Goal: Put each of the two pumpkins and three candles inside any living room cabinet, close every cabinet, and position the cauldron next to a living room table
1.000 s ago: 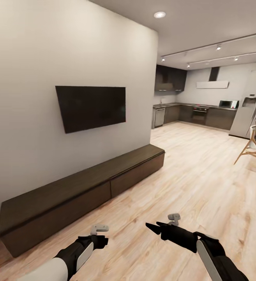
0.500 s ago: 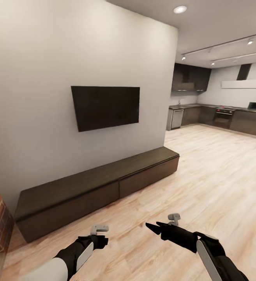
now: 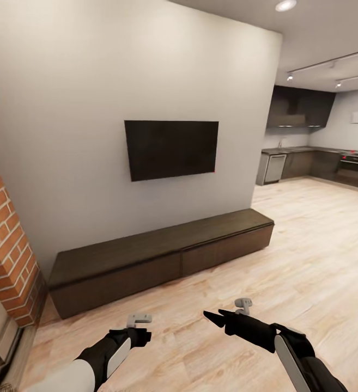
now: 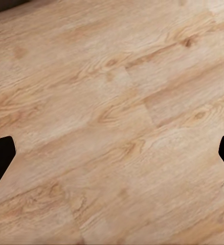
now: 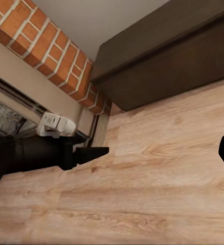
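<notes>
Running lengthwise from lower left to centre right: one cabinet (image 3: 162,256), two closed front panels, long axis along the wall under one television (image 3: 171,148). Left gripper (image 3: 138,326) and right gripper (image 3: 222,316), lower frame, both spread, empty, over floor (image 3: 309,261).

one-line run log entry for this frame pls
phase: in transit | ahead: long low dark-brown wooden cabinet, front panels shut | left gripper: open, empty | right gripper: open, empty | underfoot: light wood-plank floor
</notes>
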Tool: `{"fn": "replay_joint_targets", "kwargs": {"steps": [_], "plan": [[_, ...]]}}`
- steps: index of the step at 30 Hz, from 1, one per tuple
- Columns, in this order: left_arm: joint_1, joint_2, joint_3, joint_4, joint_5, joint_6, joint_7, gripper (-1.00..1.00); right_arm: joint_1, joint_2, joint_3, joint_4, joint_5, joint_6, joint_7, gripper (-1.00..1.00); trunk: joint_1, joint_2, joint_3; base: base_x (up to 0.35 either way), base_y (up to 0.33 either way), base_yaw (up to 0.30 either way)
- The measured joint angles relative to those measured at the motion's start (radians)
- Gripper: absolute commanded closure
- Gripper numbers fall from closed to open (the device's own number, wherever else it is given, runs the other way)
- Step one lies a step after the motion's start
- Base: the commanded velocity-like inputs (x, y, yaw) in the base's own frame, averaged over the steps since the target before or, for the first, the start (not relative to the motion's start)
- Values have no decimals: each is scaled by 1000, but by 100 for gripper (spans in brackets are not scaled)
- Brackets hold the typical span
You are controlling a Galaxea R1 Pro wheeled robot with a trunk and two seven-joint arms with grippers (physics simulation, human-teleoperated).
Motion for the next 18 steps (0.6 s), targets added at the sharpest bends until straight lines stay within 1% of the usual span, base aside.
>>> {"fn": "replay_joint_targets", "kwargs": {"steps": [8, 18], "plan": [[0, -1, 0, 0, 0, 0, 0, -100, 0, 0, 0, 0, 0, 0, 0, -100, 0, 0, 0, 0, -81, 290], [0, -2, 0, 0, 0, 0, 1, -100, 0, 0, 0, 0, 0, 0, 0, -100, 0, 0, 0, 4, -10, 290]]}}
